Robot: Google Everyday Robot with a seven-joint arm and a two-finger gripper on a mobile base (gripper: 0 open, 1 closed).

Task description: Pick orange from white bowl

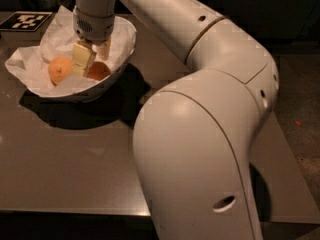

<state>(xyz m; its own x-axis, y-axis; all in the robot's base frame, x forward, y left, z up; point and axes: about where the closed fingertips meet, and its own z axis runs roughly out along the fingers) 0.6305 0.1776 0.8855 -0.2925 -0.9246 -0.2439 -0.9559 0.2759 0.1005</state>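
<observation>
The big white arm (210,134) reaches across the dark counter (65,169) and down into the white bowl (126,43), which sits near the far left corner and is lined with crumpled white paper (30,66). The claw (93,62) hangs inside the bowl with its two pale fingers (82,58) apart, and I can't see them gripping anything. The orange (98,71) lies at the bottom of the bowl, right under the claw, just below the gap between the fingers and close against the nearer one. A paler, yellower fruit (60,69) rests to its left, on the other side of that finger. A black-and-white marker tag (25,20) lies flat beyond the bowl.
</observation>
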